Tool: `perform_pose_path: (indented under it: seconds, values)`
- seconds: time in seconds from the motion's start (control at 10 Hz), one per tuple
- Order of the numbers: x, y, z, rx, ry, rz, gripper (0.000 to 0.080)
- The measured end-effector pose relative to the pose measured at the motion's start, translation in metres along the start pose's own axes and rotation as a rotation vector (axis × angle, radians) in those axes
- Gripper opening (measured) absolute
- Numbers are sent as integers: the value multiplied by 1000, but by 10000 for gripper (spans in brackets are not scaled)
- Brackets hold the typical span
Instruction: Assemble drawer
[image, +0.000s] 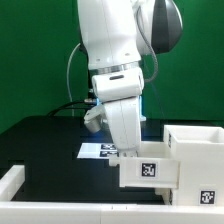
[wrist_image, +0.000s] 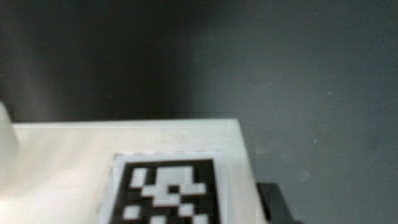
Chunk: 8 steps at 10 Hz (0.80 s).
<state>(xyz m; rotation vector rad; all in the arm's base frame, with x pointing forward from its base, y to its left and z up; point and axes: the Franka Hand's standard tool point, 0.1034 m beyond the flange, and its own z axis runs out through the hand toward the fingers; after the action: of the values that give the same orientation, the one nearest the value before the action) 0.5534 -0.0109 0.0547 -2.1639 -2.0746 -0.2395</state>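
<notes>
The drawer (image: 148, 172) is a small white box with a black-and-white tag on its near side. It sits low in the exterior view, against the exterior view's left side of the large white box (image: 196, 150). My gripper (image: 130, 152) reaches down onto the drawer's top edge and appears shut on it. In the wrist view the drawer's white panel with its tag (wrist_image: 169, 188) fills the near part. One dark fingertip (wrist_image: 272, 204) presses beside it. The other finger is hidden.
The marker board (image: 98, 152) lies flat on the black table behind the drawer. A white rail (image: 22, 180) runs along the table's front and the exterior view's left. A green wall stands behind.
</notes>
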Motion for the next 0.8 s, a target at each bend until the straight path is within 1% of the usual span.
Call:
perform_pose_path:
  seconds: [0.2,0.5,0.7,0.8]
  values:
    - [7,2,3,1,4,8,38]
    - [20,2,5,1,6,1,38]
    - [35,0,8,5,13,-8,38]
    - [39,-1,9,1,16,-16,38]
